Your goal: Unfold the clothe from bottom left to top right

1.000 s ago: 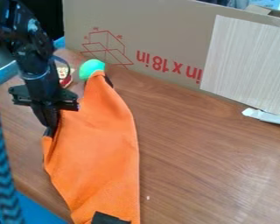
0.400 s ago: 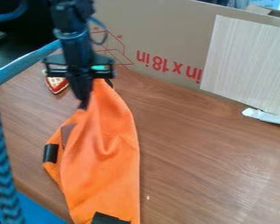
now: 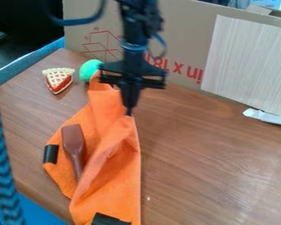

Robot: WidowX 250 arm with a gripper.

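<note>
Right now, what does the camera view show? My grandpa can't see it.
A black robot gripper pinches a fold of orange cloth on a wooden table, with a brown spatula lying on the cloth. Behind are a toy pie slice, something round and green, and a cardboard box.

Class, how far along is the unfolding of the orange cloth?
Partly done: the orange cloth lies open at left, baring a brown spatula. In hand: the tool pinches a raised fold near the right edge. Left to do: that creased flap needs laying out toward the top right.
</note>
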